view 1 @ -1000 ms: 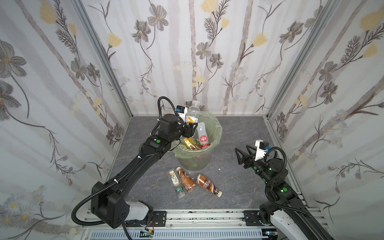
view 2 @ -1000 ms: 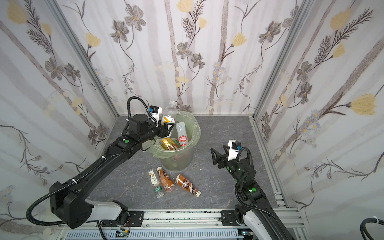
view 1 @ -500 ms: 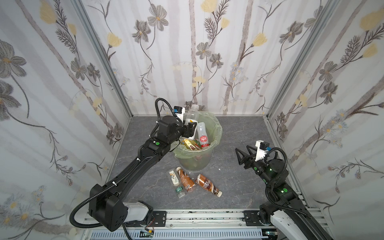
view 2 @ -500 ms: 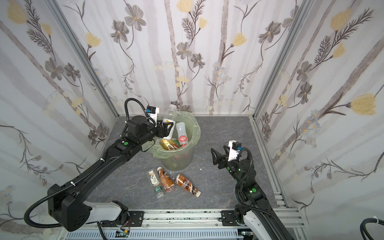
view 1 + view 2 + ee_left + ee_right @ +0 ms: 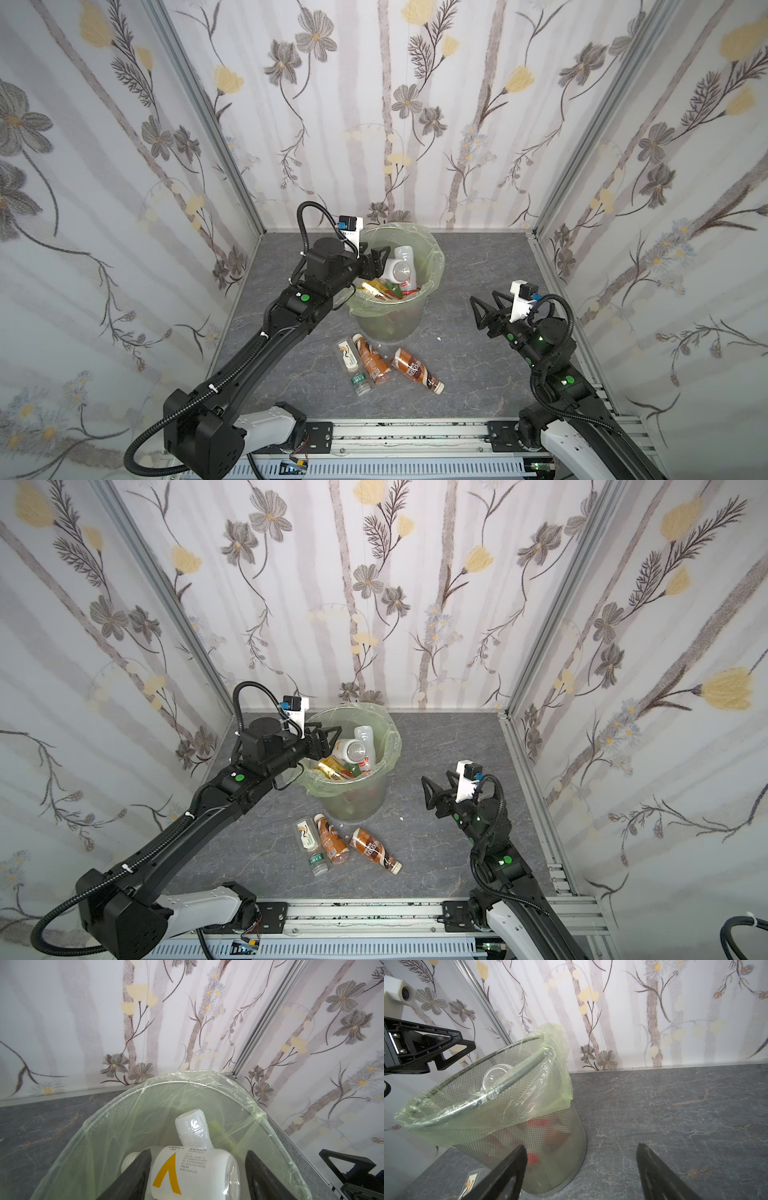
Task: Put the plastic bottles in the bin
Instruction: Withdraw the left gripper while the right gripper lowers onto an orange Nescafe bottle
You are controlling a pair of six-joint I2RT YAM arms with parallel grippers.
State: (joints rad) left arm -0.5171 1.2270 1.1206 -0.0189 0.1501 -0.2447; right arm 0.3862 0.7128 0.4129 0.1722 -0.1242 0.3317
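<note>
My left gripper (image 5: 381, 262) hangs over the left rim of the bin (image 5: 436, 270), fingers parted. A white bottle with a yellow mark (image 5: 193, 1172) lies between them on the heap inside, close against one finger and clear of the other. A second white bottle (image 5: 192, 1132) leans on the green liner beyond it. My right gripper (image 5: 484, 300) hovers right of the bin, well apart from it, fingers wide with nothing between. Three bottles lie on the grey table (image 5: 498, 266) just in front of the bin: a pale bottle with a green cap (image 5: 349, 362), an orange-brown bottle (image 5: 371, 360) and a brown coffee bottle (image 5: 413, 370).
</note>
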